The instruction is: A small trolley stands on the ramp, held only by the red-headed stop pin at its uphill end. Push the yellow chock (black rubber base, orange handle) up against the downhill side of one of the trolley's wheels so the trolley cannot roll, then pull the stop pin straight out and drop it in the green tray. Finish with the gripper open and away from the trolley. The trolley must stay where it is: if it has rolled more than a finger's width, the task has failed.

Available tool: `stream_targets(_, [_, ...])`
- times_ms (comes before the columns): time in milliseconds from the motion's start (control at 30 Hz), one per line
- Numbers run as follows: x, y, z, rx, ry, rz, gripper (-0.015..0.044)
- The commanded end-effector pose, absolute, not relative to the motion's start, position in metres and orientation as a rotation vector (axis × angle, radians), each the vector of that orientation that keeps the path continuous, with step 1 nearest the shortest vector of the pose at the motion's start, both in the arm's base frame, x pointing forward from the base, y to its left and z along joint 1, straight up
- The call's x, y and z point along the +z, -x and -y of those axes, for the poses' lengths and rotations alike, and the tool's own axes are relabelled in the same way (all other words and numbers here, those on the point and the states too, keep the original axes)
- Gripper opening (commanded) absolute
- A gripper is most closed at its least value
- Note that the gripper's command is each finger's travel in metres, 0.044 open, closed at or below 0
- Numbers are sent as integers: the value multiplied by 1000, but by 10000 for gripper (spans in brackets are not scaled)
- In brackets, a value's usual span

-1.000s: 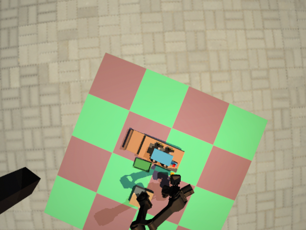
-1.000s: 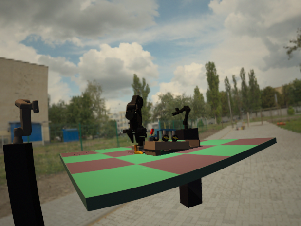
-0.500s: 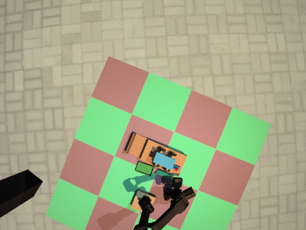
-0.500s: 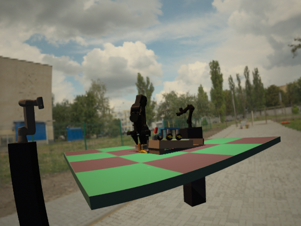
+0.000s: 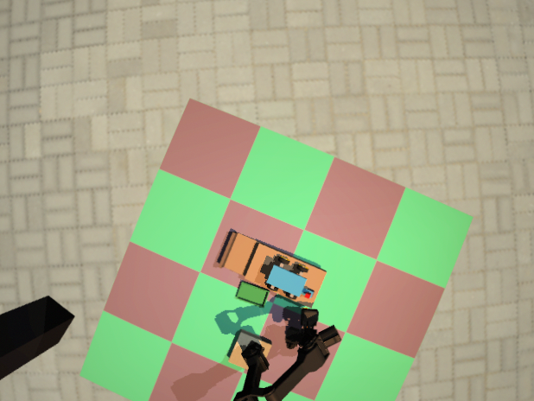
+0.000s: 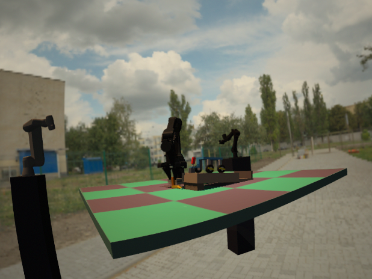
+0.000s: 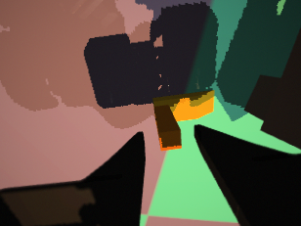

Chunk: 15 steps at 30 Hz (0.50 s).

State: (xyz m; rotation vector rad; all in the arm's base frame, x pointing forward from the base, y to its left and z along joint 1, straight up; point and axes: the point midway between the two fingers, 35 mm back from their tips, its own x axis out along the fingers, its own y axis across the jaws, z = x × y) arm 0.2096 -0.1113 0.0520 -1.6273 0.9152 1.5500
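Observation:
The blue trolley (image 5: 287,280) (image 6: 202,163) stands on the orange-brown ramp (image 5: 238,251) (image 6: 210,178). The red-headed stop pin (image 5: 308,295) (image 6: 193,160) is upright at the trolley's uphill end. The yellow chock (image 7: 195,110) (image 6: 177,187) lies on the table beside the ramp's uphill end, its orange handle sticking up. My gripper (image 7: 168,133) (image 6: 177,177) is partly open and points down over the chock; the handle shows between the fingertips in the wrist view, not gripped. The arm hides the chock in the top view. The black base is hard to make out. The green tray (image 5: 252,294) looks empty.
The tray sits close beside the ramp's long side. A pale block (image 5: 237,359) is at my arm's base. The chequered table (image 5: 285,177) (image 6: 150,216) carries everything. A black pillar (image 5: 30,337) (image 6: 33,222) and a dark box (image 6: 238,163), each with an arm, stand beyond.

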Motion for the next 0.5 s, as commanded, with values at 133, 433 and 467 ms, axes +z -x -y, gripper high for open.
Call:
stream_targets(133, [37, -208, 110, 1566, 1612, -908, 190])
stream_targets(433, [28, -208, 109, 1566, 1612, -908, 190])
stream_targets(467, [28, -208, 109, 1566, 1612, -908, 190])
